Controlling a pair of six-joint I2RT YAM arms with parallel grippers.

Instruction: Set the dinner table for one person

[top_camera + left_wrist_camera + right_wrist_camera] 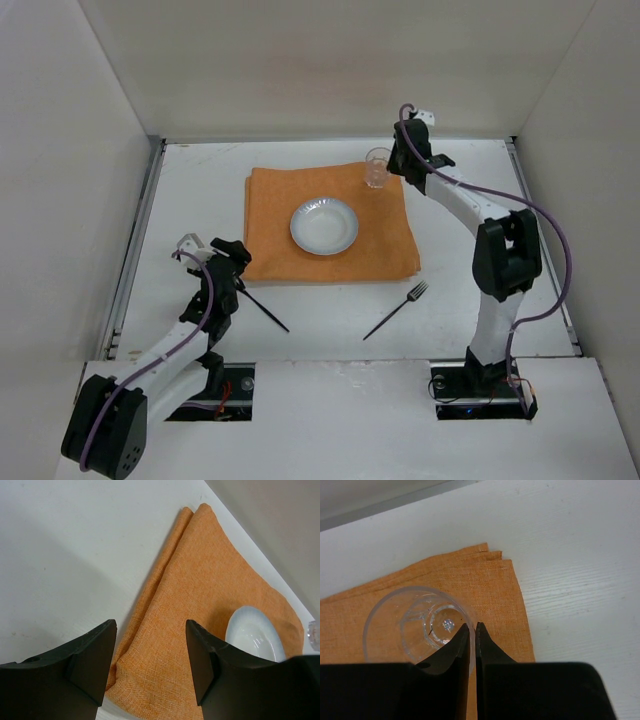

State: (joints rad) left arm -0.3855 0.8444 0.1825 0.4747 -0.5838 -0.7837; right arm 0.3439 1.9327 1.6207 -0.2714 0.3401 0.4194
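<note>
desk (190, 200): big white top w/ metal rails at the sides, under everything; orange placemat (270, 235) lies mid-desk, toward the far side.
right hand (472, 627): jaws pinched nearly shut on the wall of the glass (420, 625), one finger inside the rim, one outside. glass is at the far right corner of the placemat; can't tell if its base is touching the cloth.
left hand (151, 630): abt half open, nothing in it, hanging over the near left corner of the placemat.
plate (324, 226): centre of the placemat, right way up.
knife (262, 308) & fork (397, 309): on bare desk, near side of the mat, both skewed, not yet laid by the plate.
risk 1: thin one-wall pinch. glass could swing or slip if the arm moves fast, prob. tips over.
risk 2: glass is right by the mat edge. w/ its base half on the cloth and half off, it would wobble on release.
risk 3: dragging instead of lifting would ruck the cloth and shift the plate.
risk 4: left hand is low by the mat corner. going for the knife, it may snag the cloth.
</note>
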